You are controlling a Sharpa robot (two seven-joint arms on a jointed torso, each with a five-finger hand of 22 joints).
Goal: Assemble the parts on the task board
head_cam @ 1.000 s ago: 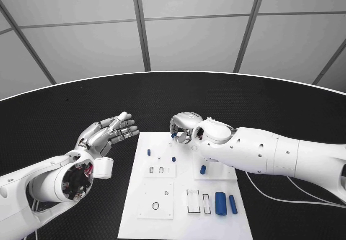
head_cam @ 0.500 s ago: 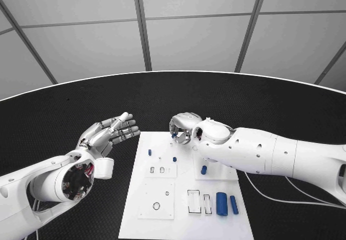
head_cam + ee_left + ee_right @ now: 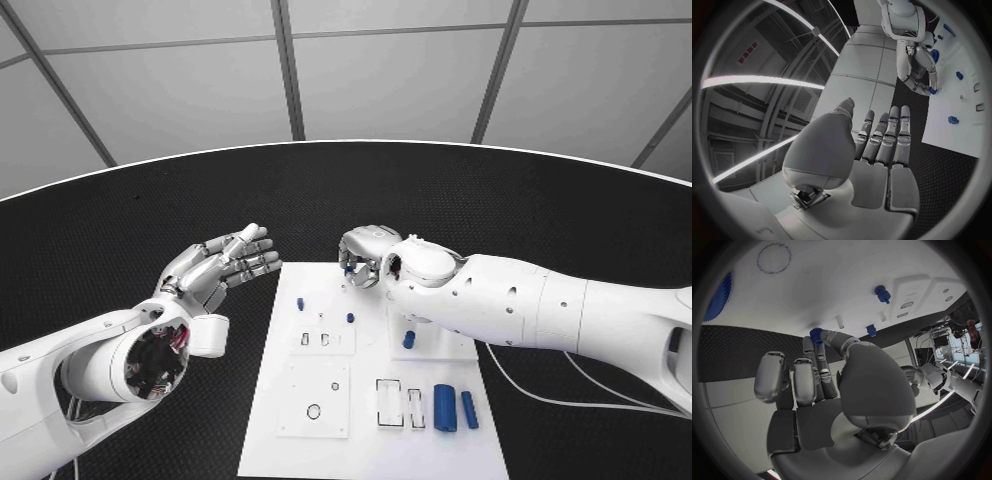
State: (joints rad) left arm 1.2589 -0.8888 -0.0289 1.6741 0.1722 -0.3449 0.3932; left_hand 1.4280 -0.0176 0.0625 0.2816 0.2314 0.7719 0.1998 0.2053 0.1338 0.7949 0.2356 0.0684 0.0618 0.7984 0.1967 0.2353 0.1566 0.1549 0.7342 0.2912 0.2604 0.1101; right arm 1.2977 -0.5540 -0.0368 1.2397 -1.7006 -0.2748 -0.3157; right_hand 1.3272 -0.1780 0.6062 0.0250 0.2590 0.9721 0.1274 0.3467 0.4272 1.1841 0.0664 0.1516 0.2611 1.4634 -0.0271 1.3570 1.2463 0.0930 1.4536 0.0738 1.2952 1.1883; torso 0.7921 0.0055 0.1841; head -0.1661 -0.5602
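Note:
The white task board (image 3: 361, 440) lies in the middle of the black table. My right hand (image 3: 369, 256) hovers over its far edge and pinches a small blue toothed part (image 3: 346, 266) at its fingertips; the same part (image 3: 816, 334) shows in the right wrist view above the board (image 3: 829, 285). My left hand (image 3: 224, 262) is open, fingers straight, just off the board's far left corner. Small blue pegs (image 3: 300, 302) (image 3: 349, 318) (image 3: 408, 339) stand on the board. Two blue cylinders (image 3: 444, 407) (image 3: 469, 403) lie near its front right.
Rectangular slots (image 3: 387, 402) and a round hole (image 3: 313, 411) mark the board's front half. A large blue gear (image 3: 718, 297) sits at the rim of the right wrist view. White cables (image 3: 548, 385) trail on the table under my right arm.
My right arm has shifted very slightly over the board's far edge, still holding the blue part. The left hand has not moved.

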